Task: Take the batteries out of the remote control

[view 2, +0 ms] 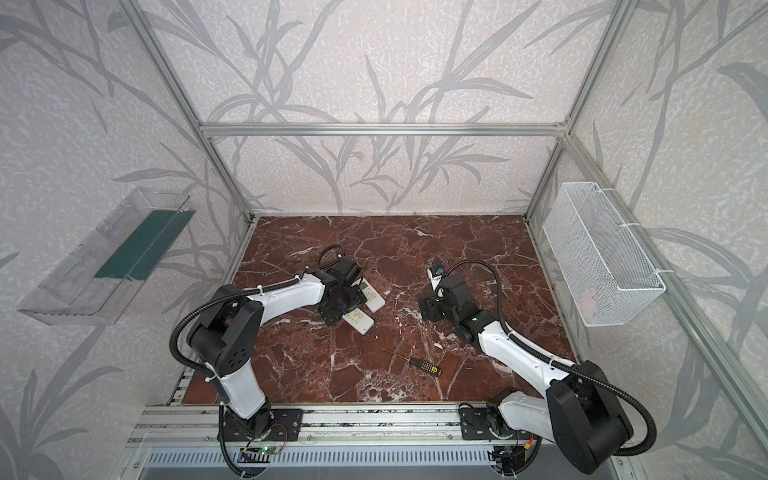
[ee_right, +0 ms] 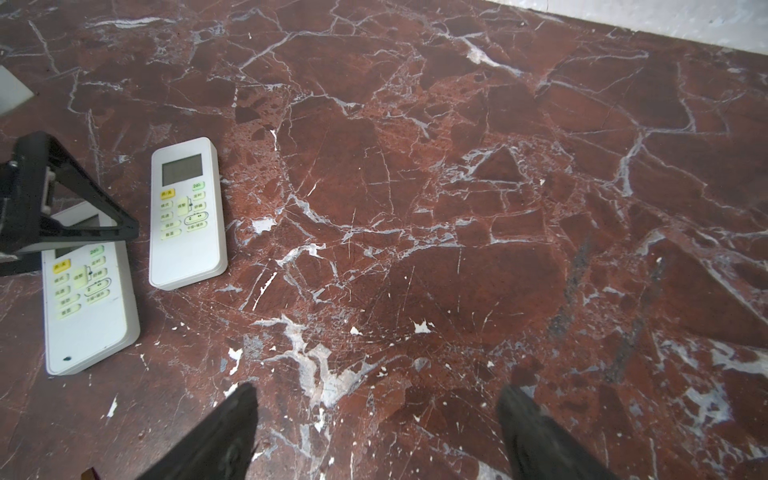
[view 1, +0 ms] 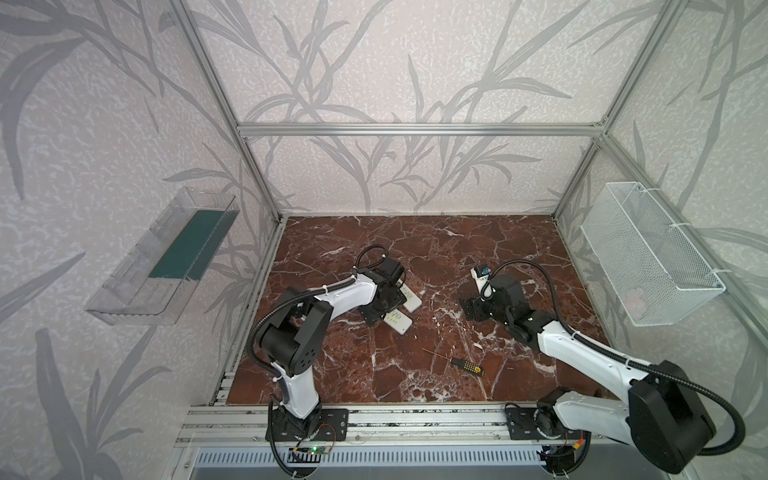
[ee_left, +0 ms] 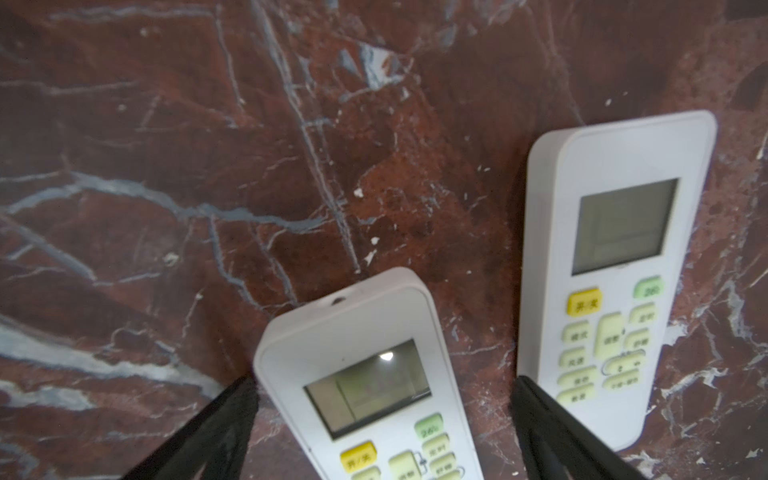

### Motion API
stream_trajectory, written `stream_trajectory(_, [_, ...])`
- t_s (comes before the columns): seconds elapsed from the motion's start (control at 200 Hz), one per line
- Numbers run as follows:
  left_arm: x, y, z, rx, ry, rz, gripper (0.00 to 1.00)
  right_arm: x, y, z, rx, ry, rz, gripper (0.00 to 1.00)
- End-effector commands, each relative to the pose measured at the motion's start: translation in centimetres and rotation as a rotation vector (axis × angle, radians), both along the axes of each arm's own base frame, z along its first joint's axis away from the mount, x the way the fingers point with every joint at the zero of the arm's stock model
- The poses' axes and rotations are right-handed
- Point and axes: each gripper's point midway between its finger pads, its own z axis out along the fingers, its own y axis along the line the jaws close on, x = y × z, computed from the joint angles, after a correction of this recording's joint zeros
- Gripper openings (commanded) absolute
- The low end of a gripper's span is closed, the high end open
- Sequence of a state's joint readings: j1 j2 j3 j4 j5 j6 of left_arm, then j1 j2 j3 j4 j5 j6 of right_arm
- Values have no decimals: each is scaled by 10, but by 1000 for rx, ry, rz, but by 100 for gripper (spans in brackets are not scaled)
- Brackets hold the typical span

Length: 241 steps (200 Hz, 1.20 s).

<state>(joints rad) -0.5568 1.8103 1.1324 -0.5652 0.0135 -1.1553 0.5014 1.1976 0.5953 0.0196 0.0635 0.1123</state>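
- The table (view 1: pixel 457 245) is showing a red-brown marble top, and the screwdriver (view 1: pixel 464 365) is lying flat on it with its black-and-yellow handle – using it as the reference.
- Two white remotes are lying face up beyond the screwdriver, on the left arm's side. Their screens and buttons are showing, and they are roughly parallel with a strip of marble between them.
- The near remote (ee_left: pixel 370 399), the one closer to the screwdriver, is sitting between the left gripper's jaws.
- The left gripper (ee_left: pixel 384 382) is standing wide and straddling that remote without clamping it. One finger (ee_left: pixel 216 428) is sitting right at the remote's edge, and I cannot tell if it is touching. The other finger is leaving a clear gap.
- The far remote (ee_left: pixel 615 282), farther from the screwdriver, is lying outside the jaws, just beside that second finger.
- The batteries are not showing – both remotes are resting on their backs, so the compartments are hidden against the table.
- The right gripper (ee_right: pixel 376 392) is hovering wide over bare marble beyond the screwdriver on the right arm's side. It is well apart from both remotes and is holding nothing.
- The wire basket (view 1: pixel 615 249) is hanging on the side wall, well apart from the screwdriver on the right arm's side.
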Motion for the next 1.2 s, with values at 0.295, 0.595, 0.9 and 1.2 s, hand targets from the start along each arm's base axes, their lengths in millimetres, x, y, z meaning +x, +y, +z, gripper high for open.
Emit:
stream_trajectory(0.295, [-6, 6, -5, 60, 55, -2, 75, 2, -2, 21, 34, -78, -20, 90])
stream_trajectory(0.595, [-13, 18, -9, 189, 157, -129, 73, 0, -3, 36, 50, -122, -11, 90])
stream_trajectory(0.9, [-6, 14, -7, 180, 129, -131, 54, -6, -2, 43, 73, -136, 6, 90])
stream_trajectory(1.2, [9, 11, 13, 158, 24, -129, 39, -21, 38, 36, 224, -9, 171, 90])
